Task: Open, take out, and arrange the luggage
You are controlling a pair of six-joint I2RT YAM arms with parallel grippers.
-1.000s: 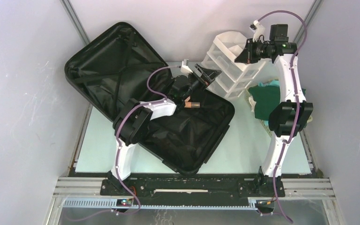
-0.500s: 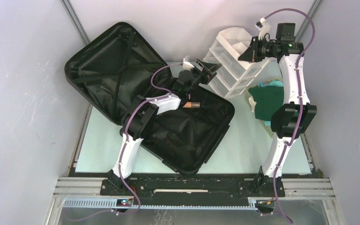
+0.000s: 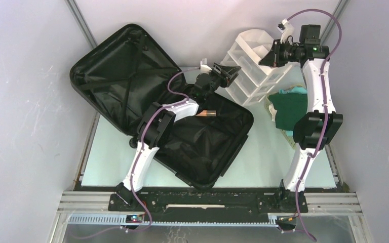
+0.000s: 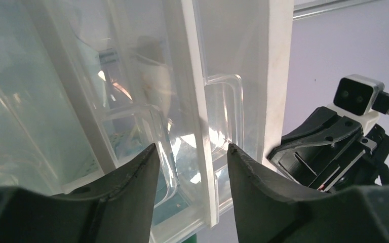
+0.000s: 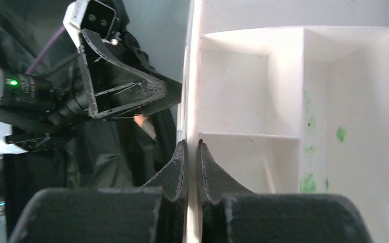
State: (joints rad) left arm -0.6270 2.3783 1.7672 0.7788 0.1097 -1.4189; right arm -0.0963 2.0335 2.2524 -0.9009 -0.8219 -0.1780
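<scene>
Clenching the white plastic drawer organizer (image 3: 256, 68) to steady it, the right claw (image 5: 191, 152) backs the part-open left claw (image 4: 190, 152) straddling a clear drawer pull (image 4: 224, 116), beside the black hard-shell suitcase (image 3: 207, 147) open on the tabletop (image 3: 268, 159).

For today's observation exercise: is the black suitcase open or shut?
Open: the luggage lies with both halves spread apart, its black inside facing the top camera.

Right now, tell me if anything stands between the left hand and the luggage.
Nothing visible does. The left hand faces away from the open luggage, its fingers apart at the clear drawers of the organizer. The luggage lies right beneath that arm.
</scene>
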